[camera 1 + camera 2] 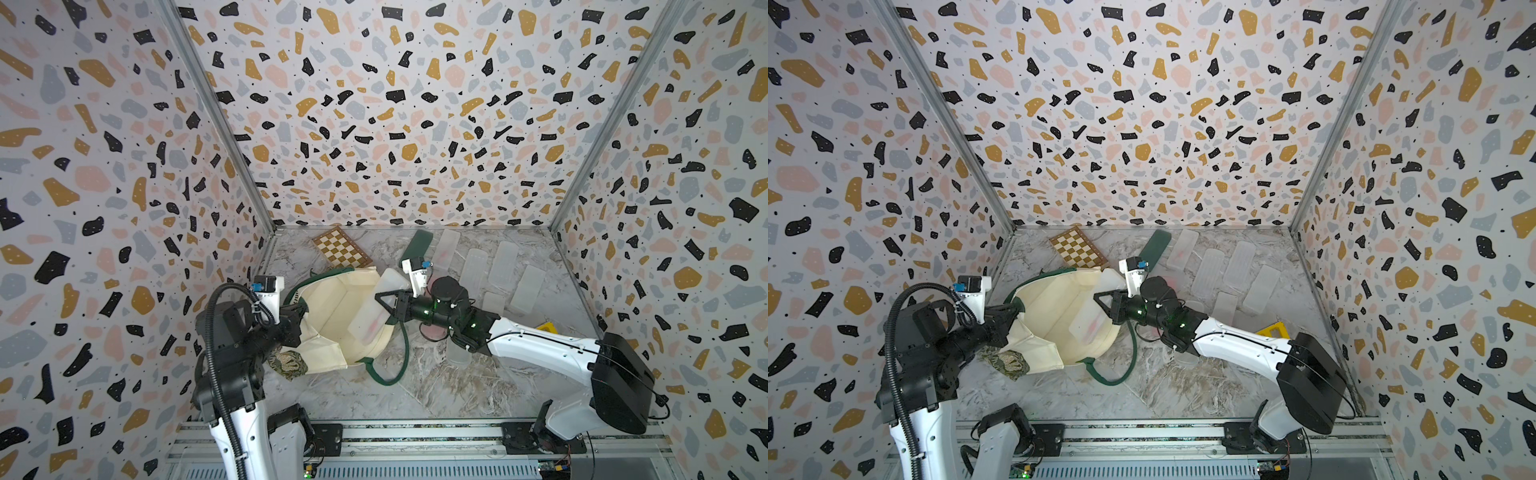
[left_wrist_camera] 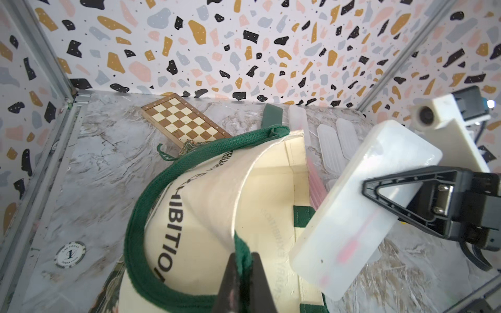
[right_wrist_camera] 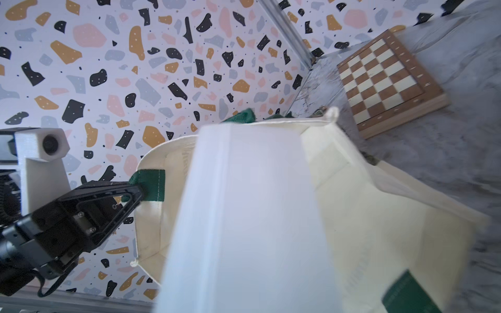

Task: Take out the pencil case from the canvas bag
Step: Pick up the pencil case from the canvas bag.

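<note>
With the left gripper [image 2: 241,264] clamped on the bag [image 1: 328,316] rim, the right gripper [image 1: 384,305] grips the case [image 1: 368,324] raised over the mouth at frame centre; clearing and set-down apparently remain.

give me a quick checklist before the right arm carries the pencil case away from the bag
1. Grip: right gripper shut on the pencil case: ok, jaws clamp its long edge.
2. Hold: left gripper pinching the canvas bag rim at the green strap: ok.
3. Bag mouth open: ok.
4. Pencil case clear of the bag: not ok, it hangs over the opening.
5. Free set-down spot: ok, though frosted cases lie on the table beyond the bag.
</note>
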Controlling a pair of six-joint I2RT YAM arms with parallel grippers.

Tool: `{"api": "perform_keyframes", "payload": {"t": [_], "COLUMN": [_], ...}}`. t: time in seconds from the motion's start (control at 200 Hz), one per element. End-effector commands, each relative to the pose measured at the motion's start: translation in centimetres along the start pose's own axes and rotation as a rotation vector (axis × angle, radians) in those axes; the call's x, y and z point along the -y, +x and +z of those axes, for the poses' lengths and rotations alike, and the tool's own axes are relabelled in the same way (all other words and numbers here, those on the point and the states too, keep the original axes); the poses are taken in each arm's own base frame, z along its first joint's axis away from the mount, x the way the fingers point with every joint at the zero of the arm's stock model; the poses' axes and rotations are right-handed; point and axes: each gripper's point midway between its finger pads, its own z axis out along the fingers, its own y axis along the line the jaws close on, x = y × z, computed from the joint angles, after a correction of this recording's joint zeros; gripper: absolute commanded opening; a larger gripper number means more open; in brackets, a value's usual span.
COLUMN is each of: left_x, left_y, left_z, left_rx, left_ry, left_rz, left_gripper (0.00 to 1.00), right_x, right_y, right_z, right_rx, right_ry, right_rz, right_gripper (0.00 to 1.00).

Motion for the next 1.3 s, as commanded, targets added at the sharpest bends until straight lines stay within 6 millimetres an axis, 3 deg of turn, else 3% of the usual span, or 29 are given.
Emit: {"api": "perform_keyframes", "payload": {"t": [0.0, 0.26, 0.556, 0.981, 1.296], "left_x": [-0.9, -3.1, -1.2, -2.2, -3.3], "left_y": [-3.6, -5.6, -8.2, -9.8, -9.5], "left_z": [0.0, 1.8, 2.4, 4.6, 7.0], "left_rx": [0.087, 0.105, 0.179, 0.324, 0.269], "left_ry": [-0.034, -0.047, 0.14, 0.321, 0.394], "left_rz": [-0.074, -0.274, -0.413, -0.551, -0.584], "left_gripper": [0.0, 0.0, 0.0, 0.0, 0.0], "right_x": [0.2, 3.9, 7.9, 11.4, 14.0], "right_y": [-1.7, -4.4, -5.1, -1.9, -0.4], "right_z": [-1.9, -4.7, -6.2, -3.3, -1.2], "right_rx": [0.001, -0.014, -0.088, -0.28, -0.33], "right_ry": [0.03, 0.129, 0.228, 0.257, 0.287], "right_rz": [-0.037, -0.019, -0.047, -0.054, -0.024], "right_gripper": [0.27, 0.27, 0.26, 0.24, 0.24]}}
